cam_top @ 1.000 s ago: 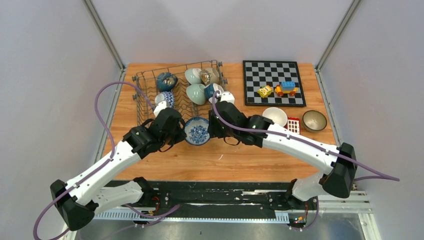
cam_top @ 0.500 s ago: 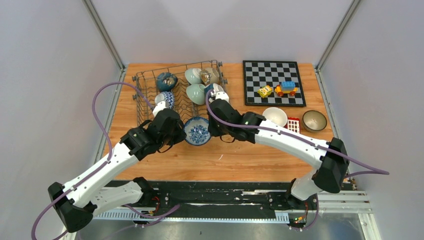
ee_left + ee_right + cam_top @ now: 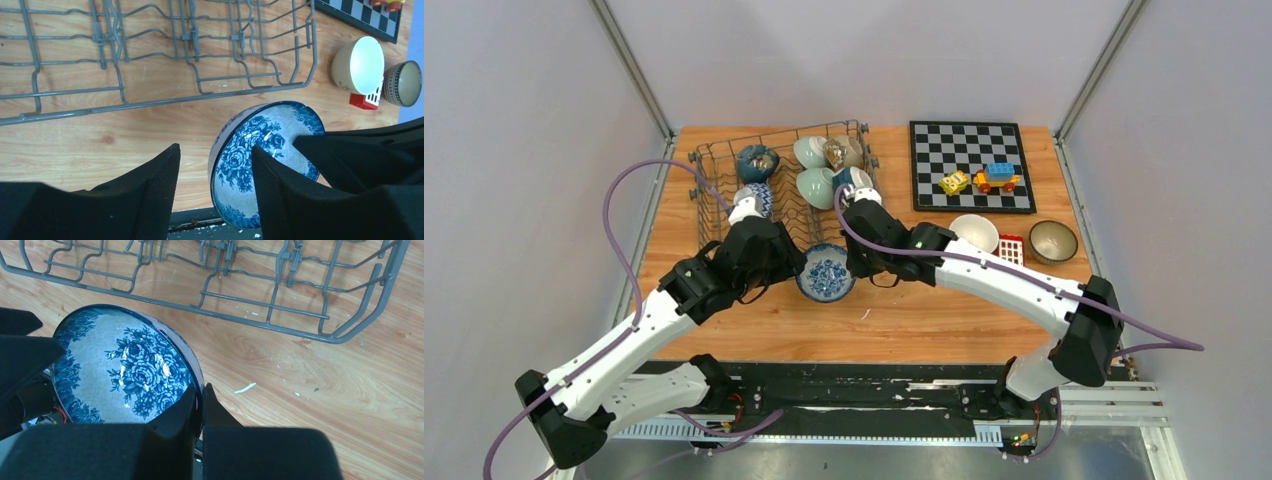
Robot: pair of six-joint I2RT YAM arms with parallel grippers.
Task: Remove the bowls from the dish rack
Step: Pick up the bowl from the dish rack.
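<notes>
Pinches the rim of the blue-and-white bowl point(image 3: 125, 365) with the right gripper point(image 3: 200, 402), jaws closed tight on the porcelain. Holds that bowl tilted, patterned inside facing up, over the wooden table point(image 3: 894, 320) just in front of the dish rack point(image 3: 789, 207); cannot tell whether its foot touches the wood. Sets the left gripper point(image 3: 215, 150) on the bowl's opposite side, fingers spread apart and clamping nothing, with bare wood and a sliver of rim between them. Brings both black wrists head to head, with only the bowl between them and the rack's grey near wall right behind the fingertips. Shows 6 more bowls standing on edge toward the rack's far end, among them a dark teal bowl point(image 3: 757, 162) and a pale green bowl point(image 3: 815, 187), with rows of wavy prongs bare nearer the arms. Has 2 bowls upright on the table to the right, a cream white bowl point(image 3: 973, 232) and a beige-brown bowl point(image 3: 1053, 240), with a red-and-white block point(image 3: 1012, 250) between them. Places the chessboard point(image 3: 969, 145) beyond those, carrying small toy blocks point(image 3: 984, 180)
</notes>
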